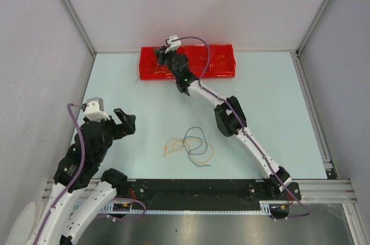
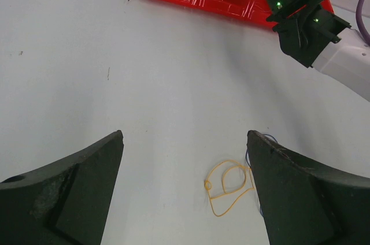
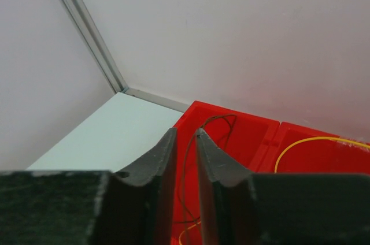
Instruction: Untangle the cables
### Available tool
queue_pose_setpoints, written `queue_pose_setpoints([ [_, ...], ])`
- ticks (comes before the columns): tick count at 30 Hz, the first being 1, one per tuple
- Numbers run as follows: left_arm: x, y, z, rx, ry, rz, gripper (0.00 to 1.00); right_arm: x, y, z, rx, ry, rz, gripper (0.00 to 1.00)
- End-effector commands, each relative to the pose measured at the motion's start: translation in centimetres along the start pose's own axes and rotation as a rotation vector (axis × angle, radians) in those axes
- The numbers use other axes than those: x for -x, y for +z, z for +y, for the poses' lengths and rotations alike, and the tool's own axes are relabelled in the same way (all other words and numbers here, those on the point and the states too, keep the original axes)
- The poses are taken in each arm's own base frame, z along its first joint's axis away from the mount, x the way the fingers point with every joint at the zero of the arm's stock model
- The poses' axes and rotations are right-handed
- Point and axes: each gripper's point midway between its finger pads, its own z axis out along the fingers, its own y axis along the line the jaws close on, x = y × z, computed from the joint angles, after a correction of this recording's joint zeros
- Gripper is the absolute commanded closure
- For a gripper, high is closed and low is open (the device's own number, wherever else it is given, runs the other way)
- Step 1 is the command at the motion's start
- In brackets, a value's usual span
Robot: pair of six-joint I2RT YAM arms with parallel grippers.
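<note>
right wrist view has my right pincer over the red tray at lower centre, jaws a narrow slit apart with the dark wire running through the gap, seemingly let go; i should part wider and rise straight so it doesn't trail out. my left pincer hangs wide open, empty, while the tangled cables lie on the table at lower centre of the top view.

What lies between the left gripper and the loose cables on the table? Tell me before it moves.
Nothing visible. Only bare table separates the open left gripper from the cables, which lie ahead of it and to its right.
</note>
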Motion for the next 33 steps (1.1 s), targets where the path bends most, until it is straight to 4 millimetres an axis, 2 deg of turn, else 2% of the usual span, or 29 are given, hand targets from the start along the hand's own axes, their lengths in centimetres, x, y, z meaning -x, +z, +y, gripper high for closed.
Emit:
queue_pose_setpoints([
  [1,0.6,0.0,-0.3,-0.018,-0.005,-0.031,0.07,1.6,0.2,0.5,-0.017,0.012,-0.047,0.71],
  [2,0.6,0.0,-0.2,-0.016,-0.005,-0.031,0.07,2.1,0.3,0.8,-0.014,0.010,-0.055,0.63],
  [5,0.6,0.0,-0.3,-0.018,-0.004,-0.028,0.07,4.4,0.4,1.6,-0.003,0.010,-0.098,0.49],
  [6,0.6,0.0,-0.3,-0.017,-0.005,-0.030,0.07,5.9,0.5,2.2,0.006,0.013,-0.119,0.48],
  [8,0.6,0.0,-0.2,-0.014,-0.004,-0.028,0.08,6.9,0.4,2.5,0.010,0.015,-0.129,0.44],
  [12,0.6,0.0,-0.2,-0.010,-0.005,-0.027,0.08,10.6,-0.3,3.4,0.013,0.026,-0.163,0.41],
  [13,0.6,0.1,-0.1,-0.008,-0.005,-0.026,0.08,13.8,-0.8,4.1,0.020,0.033,-0.200,0.40],
  [14,0.6,0.1,-0.1,-0.008,-0.005,-0.026,0.08,12.2,-1.4,3.6,0.004,0.032,-0.154,0.39],
  [16,0.5,0.2,-0.2,-0.009,-0.003,-0.020,0.08,14.0,-2.6,3.7,0.003,0.048,-0.165,0.40],
  [17,0.5,0.2,-0.3,-0.009,-0.001,-0.021,0.08,13.5,-4.6,3.1,-0.016,0.048,-0.122,0.39],
  [18,0.4,0.3,-0.2,-0.009,0.000,-0.016,0.08,15.9,-5.7,3.3,-0.017,0.069,-0.181,0.38],
  [19,0.2,0.5,-0.4,-0.011,0.005,-0.004,0.08,15.7,-7.1,3.0,-0.022,0.103,-0.176,0.36],
  [20,0.1,0.6,-0.4,-0.011,0.007,0.000,0.08,20.0,-9.0,3.7,-0.011,0.127,-0.237,0.34],
  [21,0.1,0.7,-0.5,-0.013,0.012,0.006,0.08,17.0,-11.0,2.2,-0.051,0.137,-0.179,0.34],
  [22,-0.1,0.9,-0.6,-0.018,0.013,0.013,0.07,17.1,-12.1,2.1,-0.059,0.171,-0.170,0.34],
  [23,-0.3,1.1,-0.8,-0.023,0.018,0.028,0.08,19.0,-13.5,2.0,-0.071,0.192,-0.157,0.34],
  [24,-0.6,1.3,-0.9,-0.027,0.024,0.040,0.07,17.3,-14.5,1.4,-0.097,0.201,-0.088,0.34],
  [25,-0.8,1.5,-1.1,-0.035,0.028,0.052,0.08,17.1,-15.1,1.2,-0.113,0.212,-0.043,0.34],
  [26,-1.3,1.9,-1.4,-0.044,0.034,0.078,0.08,15.1,-16.0,0.6,-0.152,0.229,0.068,0.35],
  [27,-1.6,2.1,-1.6,-0.051,0.037,0.093,0.09,16.0,-16.7,0.8,-0.150,0.233,0.094,0.37],
  [28,-1.8,2.3,-1.7,-0.054,0.043,0.107,0.10,15.5,-17.4,0.7,-0.160,0.238,0.135,0.37],
  [29,-2.4,2.6,-2.0,-0.060,0.049,0.139,0.11,14.0,-18.5,0.6,-0.176,0.228,0.215,0.38],
  [30,-2.7,2.8,-2.1,-0.062,0.048,0.153,0.11,14.9,-19.2,1.0,-0.168,0.225,0.225,0.39],
  [32,-3.3,3.1,-2.5,-0.071,0.030,0.179,0.12,12.8,-21.3,0.4,-0.207,0.201,0.330,0.39],
  [33,-4.2,3.5,-3.2,-0.100,0.002,0.211,0.14,12.4,-22.0,0.1,-0.230,0.192,0.359,0.39],
])
